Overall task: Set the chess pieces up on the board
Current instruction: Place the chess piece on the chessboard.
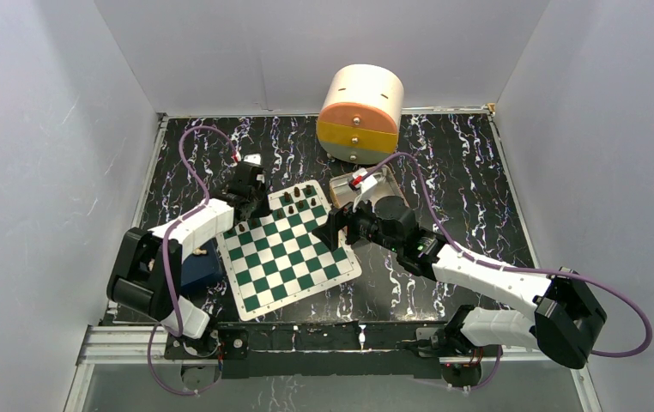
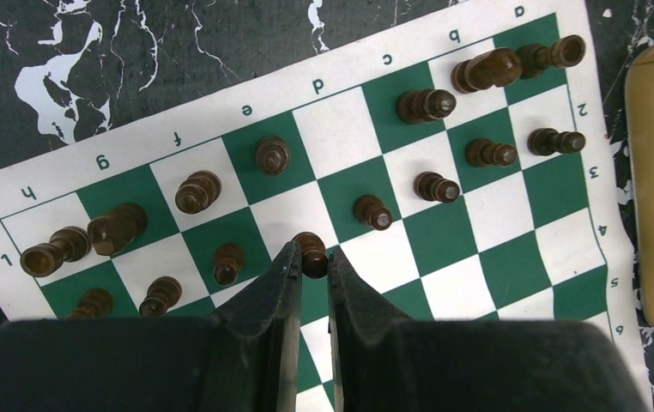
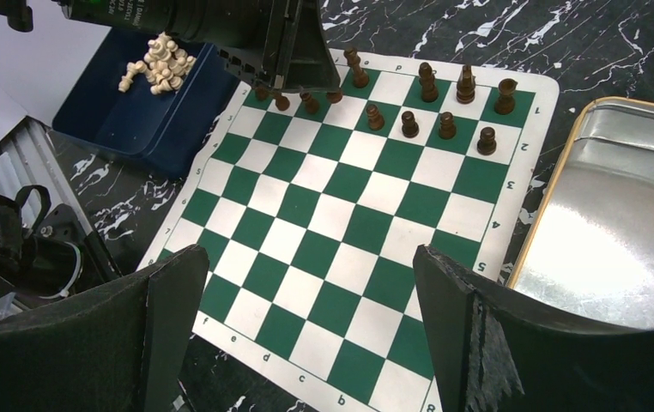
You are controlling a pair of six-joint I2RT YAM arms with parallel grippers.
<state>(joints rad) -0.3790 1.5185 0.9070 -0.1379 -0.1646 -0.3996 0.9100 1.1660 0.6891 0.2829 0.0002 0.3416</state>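
While white walls (image 1: 40,154) close in at 9, 12 and 3 o'clock, we see a black, white-veined tabletop (image 1: 469,180) filling the floor between them, with a metal rail (image 1: 306,336) along its 6 o'clock edge. The board (image 1: 287,257) lies flat, left of centre and turned slightly, with its near corner close to that rail. From 2 to 5 o'clock of the board the marbled surface shows bare under the right arm (image 1: 487,270).

A round drum (image 1: 360,114) with orange and yellow fronts stands at 12 o'clock against the back wall. A shiny metal tray (image 1: 377,182) sits just beside the board's 1 o'clock corner. A blue tray (image 3: 148,116) holding pale chessmen (image 3: 156,62) sits just beside the board's 9 o'clock edge.

The right gripper (image 3: 311,283) hangs over the board's 3 o'clock edge with its jaws spread wide and nothing between them.

The dark chess pieces (image 2: 431,146) stand in the two ranks along the board's 12 o'clock edge. The ranks nearer us show only squares. The left gripper (image 2: 311,262) reaches down into those two ranks, its jaws drawn narrow around one pawn (image 2: 311,254) in the second rank, with neighbouring pieces near on both sides.
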